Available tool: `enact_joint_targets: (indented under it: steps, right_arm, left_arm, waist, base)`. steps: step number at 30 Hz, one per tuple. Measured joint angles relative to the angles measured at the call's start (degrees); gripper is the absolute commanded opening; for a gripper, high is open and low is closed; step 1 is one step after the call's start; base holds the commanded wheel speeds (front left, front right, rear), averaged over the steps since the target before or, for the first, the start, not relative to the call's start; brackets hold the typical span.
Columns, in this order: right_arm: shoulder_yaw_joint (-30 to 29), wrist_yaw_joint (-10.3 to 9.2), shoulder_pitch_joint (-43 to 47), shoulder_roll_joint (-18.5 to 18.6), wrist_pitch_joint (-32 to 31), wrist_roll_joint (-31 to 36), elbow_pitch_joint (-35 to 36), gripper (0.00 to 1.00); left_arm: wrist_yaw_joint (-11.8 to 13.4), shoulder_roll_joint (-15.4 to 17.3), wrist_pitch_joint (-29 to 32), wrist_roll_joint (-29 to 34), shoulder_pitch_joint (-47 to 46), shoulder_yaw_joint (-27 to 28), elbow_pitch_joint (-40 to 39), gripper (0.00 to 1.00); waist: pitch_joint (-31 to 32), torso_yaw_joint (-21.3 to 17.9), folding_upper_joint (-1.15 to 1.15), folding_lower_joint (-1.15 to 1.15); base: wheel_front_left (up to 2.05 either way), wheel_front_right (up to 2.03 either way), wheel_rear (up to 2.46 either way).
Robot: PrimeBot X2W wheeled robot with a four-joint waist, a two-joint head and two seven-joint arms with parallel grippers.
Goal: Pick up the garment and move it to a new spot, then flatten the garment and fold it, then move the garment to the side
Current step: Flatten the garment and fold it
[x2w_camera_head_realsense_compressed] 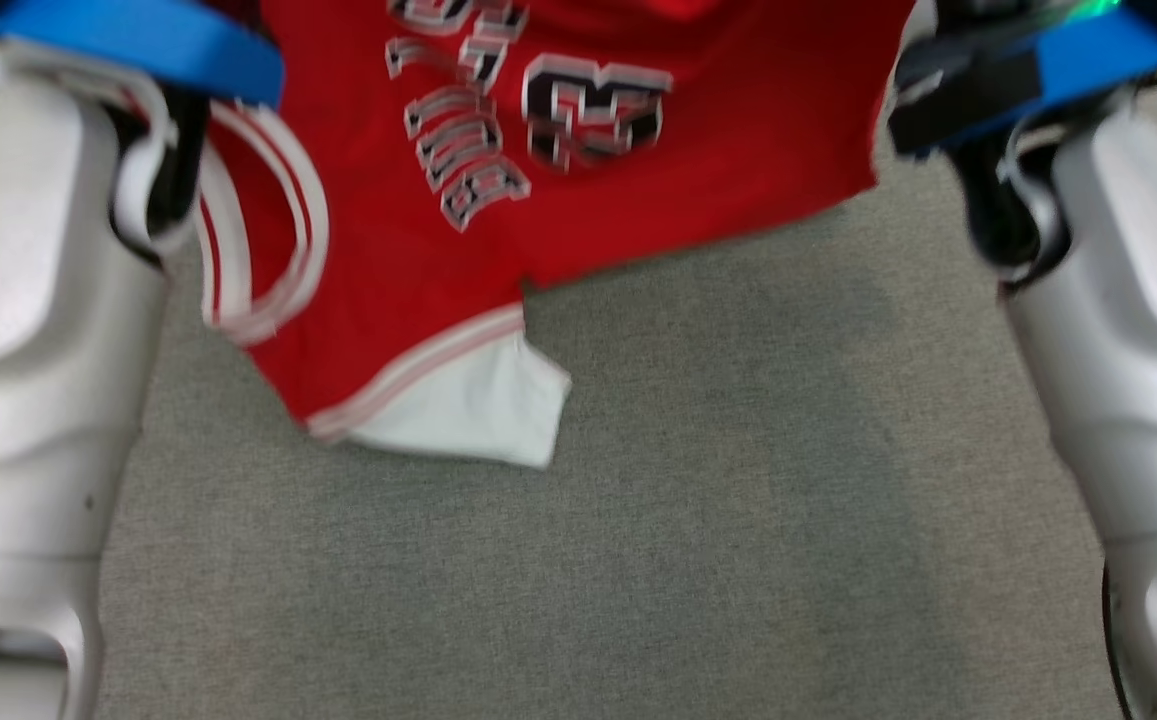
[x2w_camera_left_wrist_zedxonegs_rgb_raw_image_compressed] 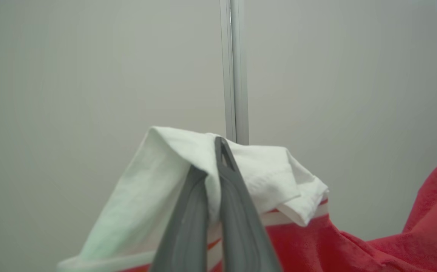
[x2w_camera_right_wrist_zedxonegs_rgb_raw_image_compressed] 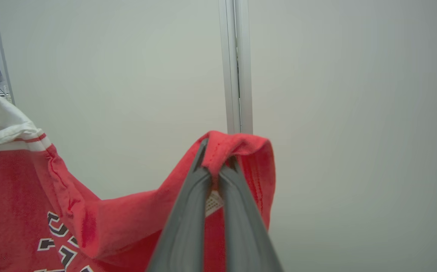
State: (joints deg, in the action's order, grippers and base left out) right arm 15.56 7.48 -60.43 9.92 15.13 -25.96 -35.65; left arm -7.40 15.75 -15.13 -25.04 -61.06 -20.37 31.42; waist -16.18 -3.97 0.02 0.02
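Left gripper (x2w_camera_left_wrist_zedxonegs_rgb_raw_image_compressed: 210, 162) clamped on a white sleeve of the garment (x2w_camera_head_realsense_compressed: 738, 170). Red garment hangs spread between both arms over the grey surface (x2w_camera_head_realsense_compressed: 738, 500). Right gripper (x2w_camera_right_wrist_zedxonegs_rgb_raw_image_compressed: 218, 166) pinches its red edge.

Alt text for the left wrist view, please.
The left gripper is shut on the white sleeve of a red garment, holding it up. Its red cloth trails off toward the lower right, in front of a plain pale wall with a vertical metal strip.
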Motion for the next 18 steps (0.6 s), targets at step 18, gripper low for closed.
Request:
enact_joint_targets:
  steps: [18]
  right_arm:
    - [1.9, 0.00, -22.6, 2.4, 0.0, -4.1, -11.9, 0.00]
  left_arm:
    - [0.0, 0.3, 0.0, -0.6, -22.9, -4.1, 7.4, 0.00]
  waist:
    - [-6.2, 0.8, 0.00, -0.02]
  base:
    - [0.00, 0.00, 0.00]
